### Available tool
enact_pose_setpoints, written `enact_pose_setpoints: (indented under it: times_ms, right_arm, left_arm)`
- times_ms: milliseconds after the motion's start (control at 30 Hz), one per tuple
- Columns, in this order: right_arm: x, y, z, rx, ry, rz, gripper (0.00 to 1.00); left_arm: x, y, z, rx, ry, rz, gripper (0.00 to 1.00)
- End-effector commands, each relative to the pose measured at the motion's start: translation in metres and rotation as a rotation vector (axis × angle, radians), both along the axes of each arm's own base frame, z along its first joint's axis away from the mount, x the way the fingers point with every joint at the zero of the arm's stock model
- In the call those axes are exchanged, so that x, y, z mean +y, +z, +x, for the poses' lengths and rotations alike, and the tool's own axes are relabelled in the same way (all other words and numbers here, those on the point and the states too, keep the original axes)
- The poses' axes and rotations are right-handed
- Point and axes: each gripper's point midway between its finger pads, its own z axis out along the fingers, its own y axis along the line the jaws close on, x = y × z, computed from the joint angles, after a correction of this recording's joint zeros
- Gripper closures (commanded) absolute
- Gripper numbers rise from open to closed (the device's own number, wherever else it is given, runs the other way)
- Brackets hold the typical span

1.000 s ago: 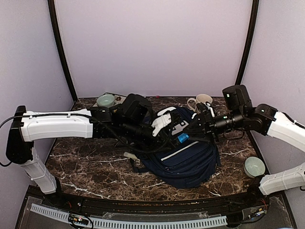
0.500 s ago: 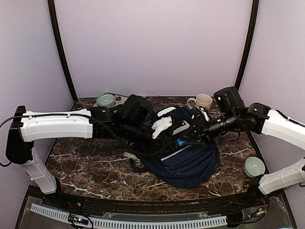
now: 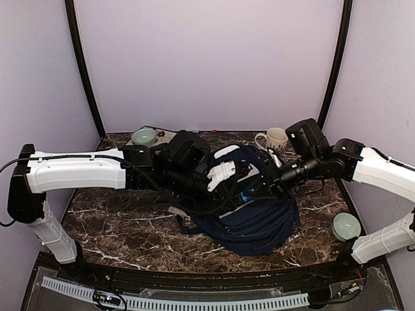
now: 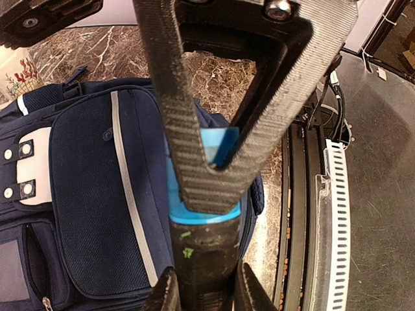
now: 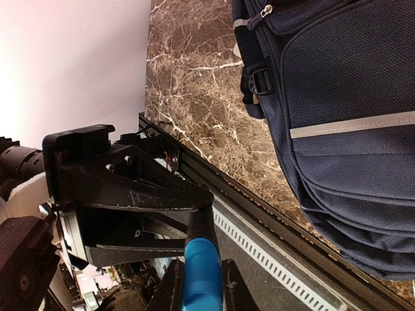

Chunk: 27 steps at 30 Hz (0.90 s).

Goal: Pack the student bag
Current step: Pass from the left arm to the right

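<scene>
Rounded navy-fabric student bag point(image 3: 259, 223), veined marble table point(image 3: 123, 220)

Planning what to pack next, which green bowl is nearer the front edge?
The green bowl on the right; the other bowl sits at the back left corner.

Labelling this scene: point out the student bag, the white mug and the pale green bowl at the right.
student bag point(image 3: 259, 223): top view, front panel.
white mug point(image 3: 279, 137): top view, side wall.
pale green bowl point(image 3: 345, 225): top view, bare inside.
</scene>
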Motion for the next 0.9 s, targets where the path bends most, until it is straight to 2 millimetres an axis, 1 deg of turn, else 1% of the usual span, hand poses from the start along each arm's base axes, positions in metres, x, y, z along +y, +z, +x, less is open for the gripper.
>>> enact_pose_setpoints:
  times_ms: [0,67,133,200,233,333,400,433,467,533,567,633,700,767,867]
  right_arm:
    - [0.004,0.02,0.004,-0.058,-0.006,0.036,0.98]
    - [0.001,0.02,0.006,-0.068,-0.022,0.025,0.99]
    - [-0.004,0.019,0.009,-0.087,-0.046,0.006,1.0]
    - [-0.009,0.017,0.012,-0.106,-0.068,-0.023,1.0]
    - [-0.011,0.017,0.015,-0.122,-0.077,-0.039,1.0]
    - [-0.022,0.017,0.023,-0.178,-0.107,-0.102,1.0]
    - [-0.028,0.025,0.033,-0.227,-0.136,-0.132,1.0]
    - [-0.032,0.029,0.037,-0.25,-0.151,-0.146,1.0]
    - [-0.036,0.032,0.043,-0.273,-0.17,-0.161,1.0]
    - [-0.045,0.037,0.052,-0.316,-0.205,-0.192,1.0]
    - [-0.05,0.039,0.056,-0.334,-0.225,-0.205,1.0]
    - [-0.061,0.041,0.066,-0.368,-0.271,-0.24,1.0]
    - [-0.075,0.041,0.074,-0.388,-0.322,-0.276,1.0]
    - [-0.093,0.041,0.081,-0.415,-0.378,-0.325,1.0]
    - [-0.13,0.039,0.088,-0.457,-0.48,-0.435,1.0]
  left_arm:
    - [0.001,0.019,-0.002,-0.029,0.018,-0.02,0.71]
    - [0.003,0.019,0.0,-0.038,0.035,-0.014,0.6]
    - [0.004,0.02,0.002,-0.051,0.055,-0.01,0.53]
    - [0.006,0.024,0.007,-0.074,0.077,-0.007,0.42]
    - [0.007,0.027,0.007,-0.083,0.08,-0.009,0.34]
    - [0.009,0.037,0.014,-0.122,0.113,-0.024,0.25]
    - [0.013,0.04,0.022,-0.13,0.17,-0.029,0.19]
    - [0.016,0.041,0.028,-0.121,0.228,-0.03,0.07]
    - [0.021,0.04,0.035,-0.12,0.282,-0.021,0.02]
    - [0.029,0.034,0.043,-0.115,0.348,0.005,0.01]
    - [0.03,0.03,0.043,-0.101,0.345,0.02,0.01]
    - [0.027,0.024,0.04,-0.078,0.322,0.042,0.02]
    - [0.023,0.02,0.04,-0.055,0.32,0.056,0.05]
    - [0.018,0.014,0.04,-0.036,0.323,0.067,0.09]
    - [0.008,0.011,0.045,-0.026,0.335,0.072,0.13]
